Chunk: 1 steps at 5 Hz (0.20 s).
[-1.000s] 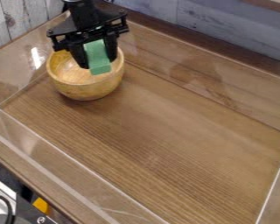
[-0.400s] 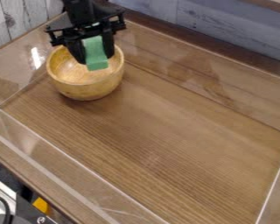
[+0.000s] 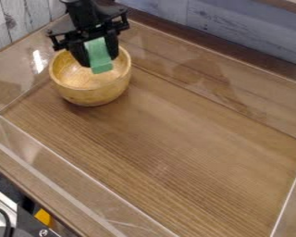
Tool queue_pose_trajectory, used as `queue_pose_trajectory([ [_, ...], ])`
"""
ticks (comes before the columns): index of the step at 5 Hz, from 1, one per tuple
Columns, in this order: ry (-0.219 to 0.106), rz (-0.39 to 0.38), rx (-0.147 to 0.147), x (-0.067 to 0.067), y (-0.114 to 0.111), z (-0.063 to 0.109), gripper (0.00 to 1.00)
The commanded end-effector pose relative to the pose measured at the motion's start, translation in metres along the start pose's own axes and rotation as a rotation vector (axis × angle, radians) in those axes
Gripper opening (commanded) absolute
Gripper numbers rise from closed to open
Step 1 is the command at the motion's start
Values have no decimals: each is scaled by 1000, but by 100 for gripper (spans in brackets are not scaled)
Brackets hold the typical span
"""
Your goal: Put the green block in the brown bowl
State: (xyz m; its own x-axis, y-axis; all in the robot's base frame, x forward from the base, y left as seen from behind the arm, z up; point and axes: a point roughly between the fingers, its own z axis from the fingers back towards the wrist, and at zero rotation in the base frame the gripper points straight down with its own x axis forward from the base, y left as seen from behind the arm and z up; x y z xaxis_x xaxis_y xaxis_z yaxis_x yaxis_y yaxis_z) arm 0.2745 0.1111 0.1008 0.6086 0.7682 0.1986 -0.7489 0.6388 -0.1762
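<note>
The brown bowl (image 3: 89, 85) sits at the back left of the wooden table, round, light wood with a thick rim. My black gripper (image 3: 97, 48) hangs just over its far side, pointing steeply down. Its fingers are shut on the green block (image 3: 101, 57), a bright green bar held upright. The block's lower end reaches down inside the bowl's rim. Whether it touches the bowl's floor is hidden from this angle.
A low clear wall (image 3: 64, 171) runs along the table's front and left edges. A grey plank wall (image 3: 237, 23) stands behind the table. Black cables and gear (image 3: 8, 218) lie at the bottom left corner, outside the wall.
The gripper and the green block have shifted slightly up-left in the picture over the bowl; the grip is unchanged.
</note>
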Motion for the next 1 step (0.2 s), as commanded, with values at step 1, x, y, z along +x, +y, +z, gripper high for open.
queue_pose_trajectory([
  [1, -48, 46, -6, 5, -9, 10, 0],
])
